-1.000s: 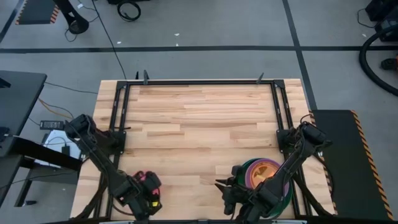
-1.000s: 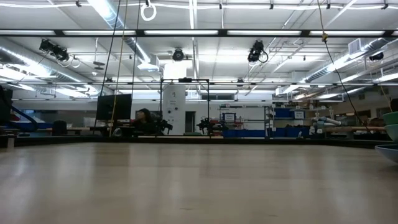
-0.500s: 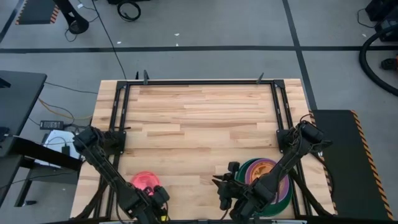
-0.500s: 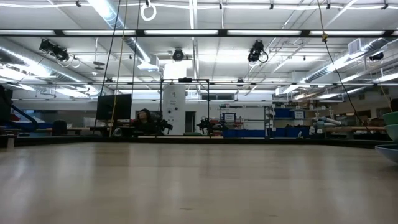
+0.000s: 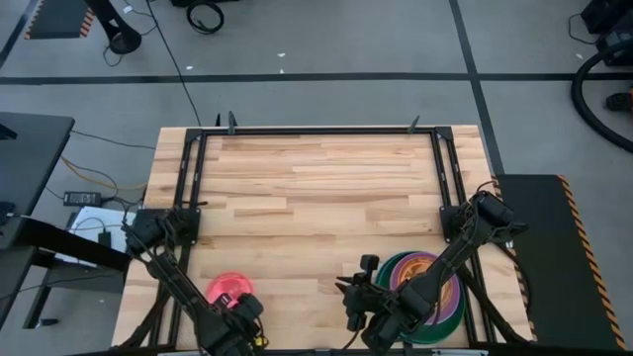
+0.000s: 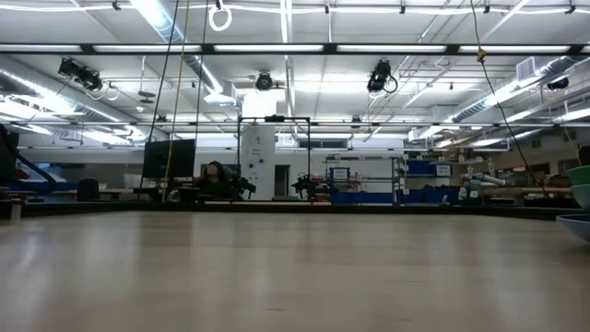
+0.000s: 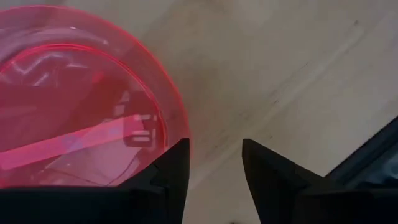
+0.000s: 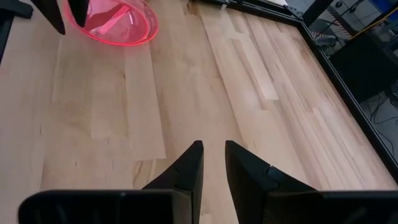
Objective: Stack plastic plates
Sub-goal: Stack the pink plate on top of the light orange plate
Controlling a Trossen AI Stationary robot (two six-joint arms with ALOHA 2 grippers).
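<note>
left tool (image 7: 214, 163) beside pink plate (image 7: 74, 99)

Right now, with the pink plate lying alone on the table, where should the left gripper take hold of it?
Grip the pink plate by its raised rim, on the edge nearest the left gripper, probably one finger inside and one outside. It lies flat on the table, so only the rim offers a pinch.

Even bright overhead strip lighting, soft shadows, left wrist close-up blurred
</note>
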